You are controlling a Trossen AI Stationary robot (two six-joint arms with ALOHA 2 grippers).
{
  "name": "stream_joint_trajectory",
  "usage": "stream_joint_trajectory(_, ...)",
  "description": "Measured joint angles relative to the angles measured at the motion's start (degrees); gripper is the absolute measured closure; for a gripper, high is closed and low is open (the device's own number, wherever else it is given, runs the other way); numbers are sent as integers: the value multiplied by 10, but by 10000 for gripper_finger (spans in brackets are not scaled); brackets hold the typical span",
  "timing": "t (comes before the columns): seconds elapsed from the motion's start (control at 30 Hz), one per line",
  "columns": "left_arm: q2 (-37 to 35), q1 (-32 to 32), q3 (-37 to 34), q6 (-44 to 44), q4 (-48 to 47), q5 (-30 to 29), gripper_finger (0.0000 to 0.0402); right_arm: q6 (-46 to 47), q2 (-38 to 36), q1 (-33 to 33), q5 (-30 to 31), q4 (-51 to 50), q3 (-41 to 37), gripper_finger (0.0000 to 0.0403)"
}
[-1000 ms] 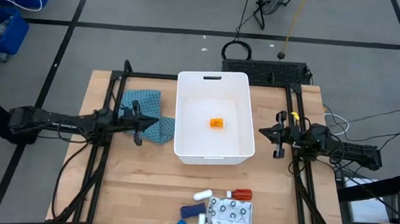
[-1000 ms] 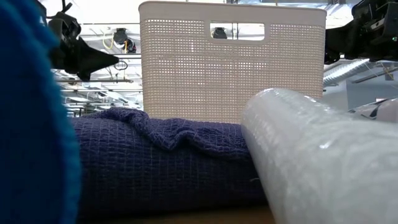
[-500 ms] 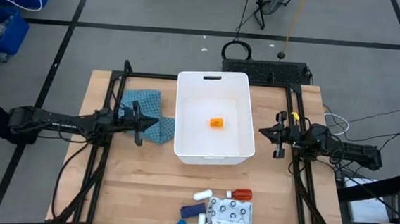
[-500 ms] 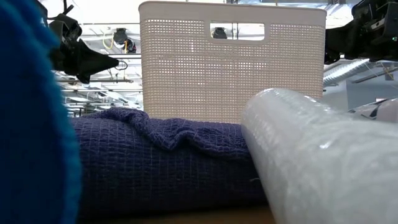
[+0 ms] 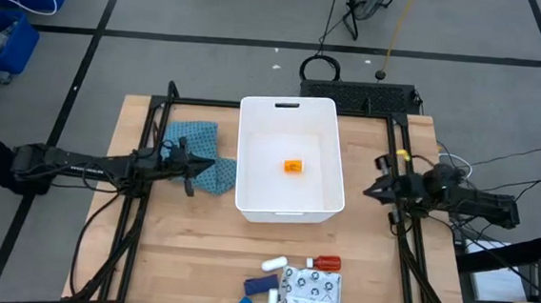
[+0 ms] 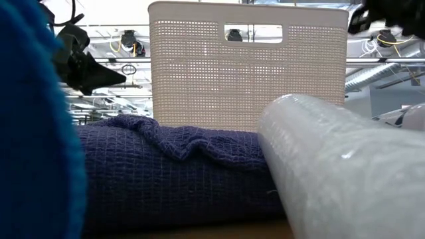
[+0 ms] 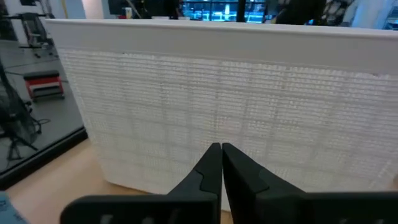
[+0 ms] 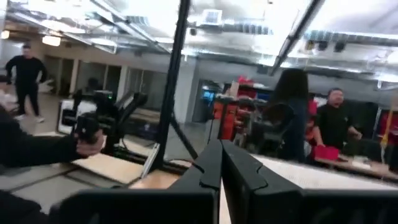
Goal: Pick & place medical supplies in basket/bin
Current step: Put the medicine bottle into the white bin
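You had the white bin [image 5: 286,157] at the centre of the overhead frame, with an orange pill bottle [image 5: 292,166] lying inside it. Your left gripper [image 5: 214,164] stayed where it was, left of the bin over the teal cloth [image 5: 197,152], fingers pressed together and empty. Your right gripper [image 5: 367,191] had turned since a second earlier and sat slightly lower in the frame, closed on nothing. The red bottle [image 5: 326,263], white tube [image 5: 274,264], blue pieces [image 5: 259,284] and patterned pouch [image 5: 311,291] remained at bottom centre

White perforated plastic tub [image 5: 283,205] on matt wooden table [image 5: 187,251].
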Motion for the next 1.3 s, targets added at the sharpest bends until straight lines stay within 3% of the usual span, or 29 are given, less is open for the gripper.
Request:
stream_joint_trajectory(0.33,0,0,0,6,-1,-1,372,-25,169,55,2,-150,182,403)
stream_joint_trajectory(0.6,0,0,0,10,-1,-2,382,-51,317,190,49,-240,309,403)
stream_joint_trajectory(0.77,0,0,0,19,-1,-2,398,-74,389,311,160,-296,353,403)
stream_joint_trajectory(0.93,0,0,0,19,-5,-2,383,-74,497,449,330,-293,358,403)
stream_joint_trajectory(1.07,0,0,0,18,-5,-2,370,-33,581,516,467,-282,358,403)
stream_joint_trajectory(1.13,0,0,0,17,-4,-2,366,7,612,526,496,-285,358,402)
stream_joint_trajectory(1.3,0,0,0,2,-4,-2,365,88,652,526,495,-280,358,386)
